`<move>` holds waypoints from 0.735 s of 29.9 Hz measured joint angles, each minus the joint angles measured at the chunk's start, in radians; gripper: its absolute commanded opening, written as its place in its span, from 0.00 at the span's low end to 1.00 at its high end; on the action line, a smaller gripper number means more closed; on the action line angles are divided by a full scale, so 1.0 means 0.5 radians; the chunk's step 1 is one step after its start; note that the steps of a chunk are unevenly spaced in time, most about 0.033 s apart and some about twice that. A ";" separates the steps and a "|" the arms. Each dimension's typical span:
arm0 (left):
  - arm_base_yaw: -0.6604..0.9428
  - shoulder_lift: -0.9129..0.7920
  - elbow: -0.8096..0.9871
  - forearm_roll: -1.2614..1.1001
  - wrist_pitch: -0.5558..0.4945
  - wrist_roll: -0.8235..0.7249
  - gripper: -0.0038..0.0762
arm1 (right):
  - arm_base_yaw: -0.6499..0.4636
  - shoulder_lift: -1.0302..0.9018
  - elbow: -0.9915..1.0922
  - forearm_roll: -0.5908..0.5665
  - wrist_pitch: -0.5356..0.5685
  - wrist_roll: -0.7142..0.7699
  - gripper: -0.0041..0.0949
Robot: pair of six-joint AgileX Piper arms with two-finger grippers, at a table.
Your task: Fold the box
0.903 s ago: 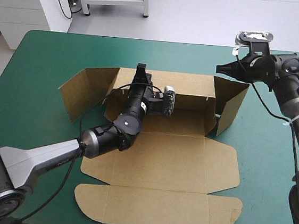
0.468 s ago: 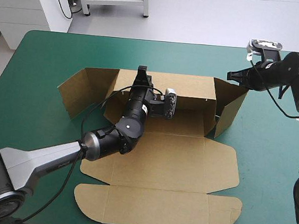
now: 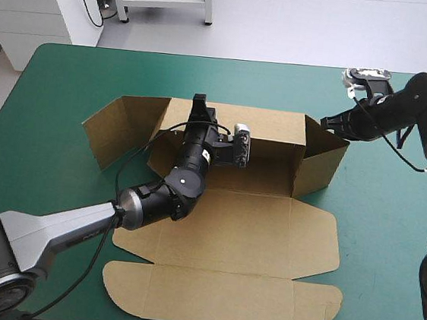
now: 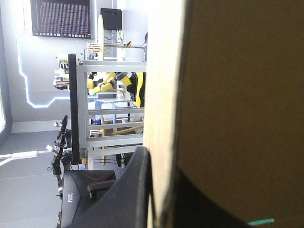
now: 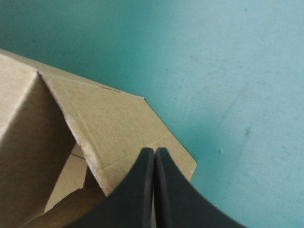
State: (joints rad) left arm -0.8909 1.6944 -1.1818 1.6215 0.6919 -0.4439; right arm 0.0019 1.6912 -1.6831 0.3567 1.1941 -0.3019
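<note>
One wall [image 3: 272, 147] of the box [image 3: 230, 215], at the middle of the table [image 3: 61, 83], is held upright, clamped in the left gripper [image 3: 199, 99]. The right flap [image 3: 322, 162] is pressed by the right gripper [image 3: 326, 123], jaws together. Tucking the flap inward is judged to be called for next.

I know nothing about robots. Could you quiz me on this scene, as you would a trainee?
1. True or false: the right tool has its fingers spread wide apart.
2. What does the left tool grip? A) the raised back wall of the box; B) the flat flap at the near edge; C) nothing.
3. Fill in: the table's cover is ___.
Key: 1 false; 2 A; 3 teal-green.
</note>
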 measured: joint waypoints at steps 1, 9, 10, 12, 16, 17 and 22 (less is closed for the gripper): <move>0.000 0.000 0.000 0.000 0.001 0.000 0.04 | -0.002 0.000 0.000 0.021 0.011 -0.014 0.02; 0.000 0.000 0.002 0.000 -0.002 0.000 0.04 | -0.002 0.000 0.000 0.115 0.061 -0.088 0.02; 0.000 0.000 0.002 0.000 -0.004 0.000 0.04 | -0.002 0.000 0.000 0.107 0.061 -0.089 0.02; 0.000 0.000 0.002 0.000 -0.006 0.000 0.04 | -0.002 -0.008 0.000 0.051 0.061 -0.067 0.02; 0.000 0.000 0.002 0.000 -0.006 -0.011 0.04 | -0.008 -0.028 0.000 -0.104 0.016 0.024 0.02; 0.000 0.000 0.002 0.000 0.003 -0.038 0.04 | -0.016 -0.029 0.000 -0.116 -0.005 0.040 0.02; -0.003 0.000 0.002 0.005 0.034 -0.191 0.04 | -0.082 -0.031 0.000 -0.100 -0.114 0.076 0.02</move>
State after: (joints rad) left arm -0.8926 1.6944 -1.1809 1.6238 0.7090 -0.5393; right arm -0.0390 1.6758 -1.6831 0.3067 1.1372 -0.2641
